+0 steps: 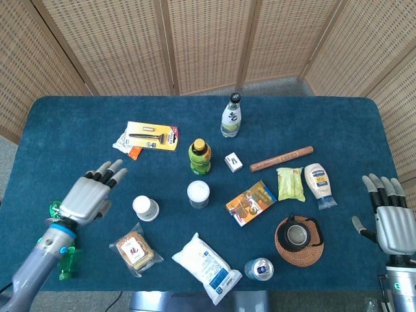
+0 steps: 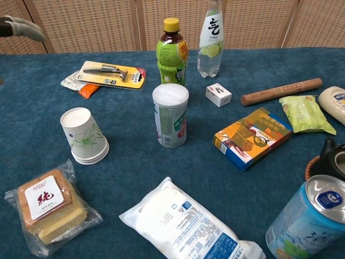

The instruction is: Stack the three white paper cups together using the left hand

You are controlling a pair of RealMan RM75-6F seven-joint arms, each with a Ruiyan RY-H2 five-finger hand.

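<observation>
white paper cups (image 1: pixel 145 208): nested, upside down, roughly 3 o'clock of the left hand (image 1: pixel 89 197)
fingers (image 1: pixel 109 171): spread apart, holding nothing

The stack of white paper cups (image 2: pixel 83 136), just right of the smooth metallic grey left hand (image 1: pixel 88 196), looks matt. Nearer than them a clear crinkly plastic wrapper of biscuits (image 2: pixel 47 208) shines, on the matt, napped blue cloth table cover (image 2: pixel 135 167).
</observation>
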